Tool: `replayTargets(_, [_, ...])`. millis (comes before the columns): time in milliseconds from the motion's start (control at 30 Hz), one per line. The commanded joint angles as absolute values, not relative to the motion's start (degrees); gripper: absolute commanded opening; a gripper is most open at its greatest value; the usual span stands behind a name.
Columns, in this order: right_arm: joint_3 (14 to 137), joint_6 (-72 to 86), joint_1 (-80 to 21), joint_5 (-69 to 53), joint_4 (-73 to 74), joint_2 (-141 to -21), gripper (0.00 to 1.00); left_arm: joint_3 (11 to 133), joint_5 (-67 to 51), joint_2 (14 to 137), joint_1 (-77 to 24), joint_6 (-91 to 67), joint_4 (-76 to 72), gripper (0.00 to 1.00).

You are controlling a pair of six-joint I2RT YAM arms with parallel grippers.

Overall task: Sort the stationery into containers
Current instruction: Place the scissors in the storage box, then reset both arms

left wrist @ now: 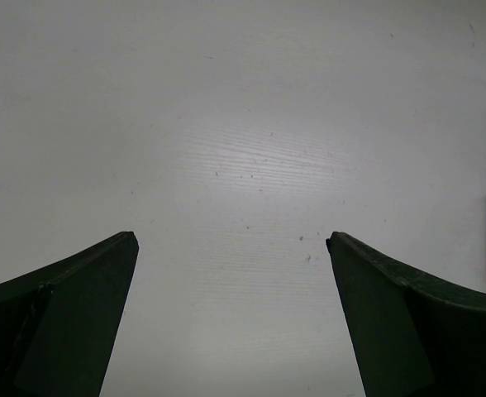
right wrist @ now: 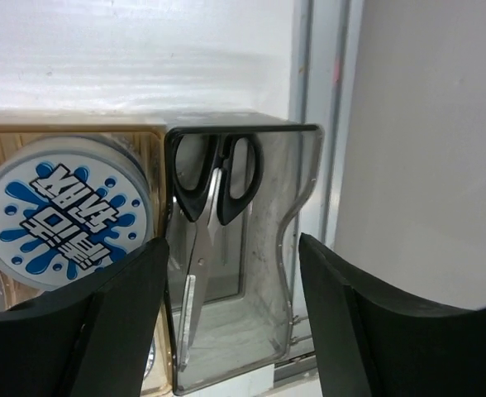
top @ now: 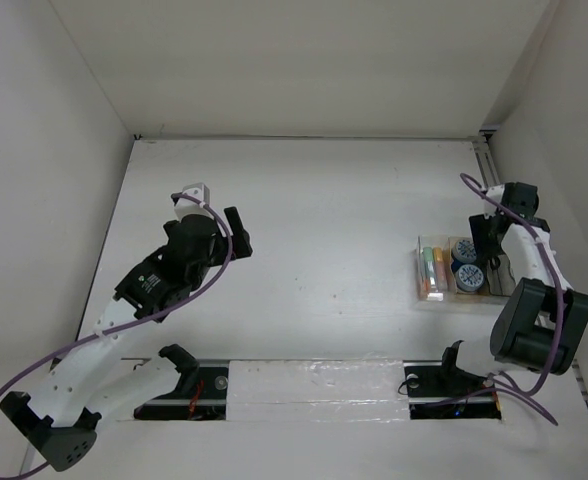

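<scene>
While the scissors point(right wrist: 214, 184) lie in the clear box point(right wrist: 306, 169), left claw point(left wrist: 231, 236) and right claw point(right wrist: 232, 241) gape wide.

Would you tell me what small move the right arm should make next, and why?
Probably raise the right gripper straight up, away from the clear box. Its jaws stand open and empty, the scissors already rest inside that box, the blue-and-white cylinders sit in the wooden box and the markers lie alongside, so nothing seems left to place.
</scene>
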State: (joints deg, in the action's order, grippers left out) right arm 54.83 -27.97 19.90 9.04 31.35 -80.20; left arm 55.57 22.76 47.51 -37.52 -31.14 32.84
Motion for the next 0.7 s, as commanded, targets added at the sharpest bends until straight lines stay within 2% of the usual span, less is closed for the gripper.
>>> replayTargets(0, [61.3, -25.6, 20.0, 9.1, 31.4, -78.7, 0.71, 55.5, 23.3, 46.6, -37.7, -31.1, 32.0, 1.0])
replayTargets(67, [67.5, -23.8, 20.0, 9.8, 33.6, -80.1, 0.79, 55.5, 23.3, 46.6, -37.7, -31.1, 32.0, 1.0])
replayTargets(100, [69.8, -23.8, 20.0, 9.8, 34.8, -81.1, 0.93, 55.5, 23.3, 46.6, -37.7, -31.1, 32.0, 1.0])
replayTargets(133, [72.0, -23.2, 20.0, 8.8, 35.8, -81.1, 1.0, 55.5, 22.8, 46.6, -37.7, -31.1, 32.0, 1.0])
replayTargets(333, [84.3, -18.8, 20.0, 4.1, 38.2, -81.7, 1.0, 55.5, 22.8, 47.2, -37.7, -31.1, 32.0, 1.0])
replayTargets(467, [89.8, -16.1, 15.4, 2.6, 39.4, -82.2, 1.0, 55.5, 23.3, 48.3, -37.7, -31.6, 32.7, 1.0])
replayTargets(600, [93.5, -9.8, 4.9, -1.7, 40.0, -82.2, 1.0, 56.0, 28.9, 47.1, -37.7, -33.5, 33.8, 1.0])
replayTargets(667, [92.9, -10.5, -5.9, 0.3, 40.0, -80.3, 1.0, 56.0, 31.2, 47.1, -37.7, -34.0, 34.5, 1.0])
